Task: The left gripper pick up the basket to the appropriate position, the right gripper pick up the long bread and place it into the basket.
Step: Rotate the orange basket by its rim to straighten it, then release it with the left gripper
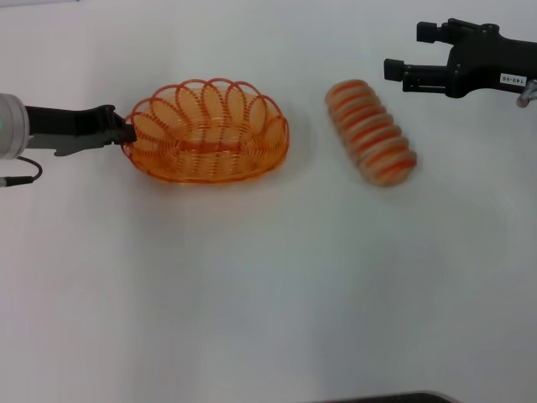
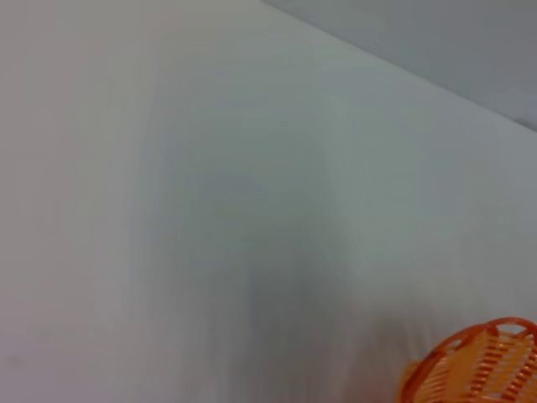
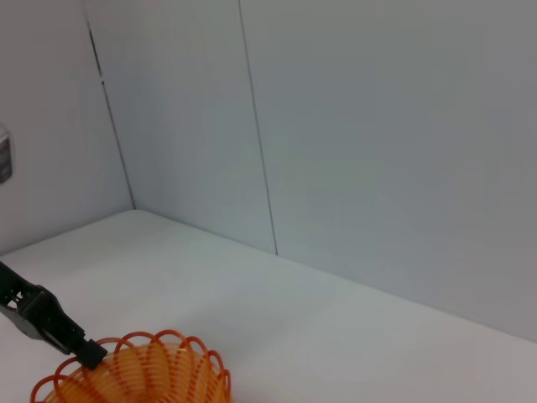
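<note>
Left pincer [image 1: 126,132]: closed on the rim at the basket's left end.
Right pincer [image 1: 401,73]: fingers apart, holding nothing, hovering just beyond the bread's far right side.
Basket [image 1: 210,133]: on the white desk [image 1: 252,294], left of centre.
Long bread [image 1: 371,131]: lies diagonally on the desk, right of the basket, apart from it.

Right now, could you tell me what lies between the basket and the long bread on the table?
Nothing: in the head view, only bare white table separates the basket from the long bread; they lie apart.
</note>
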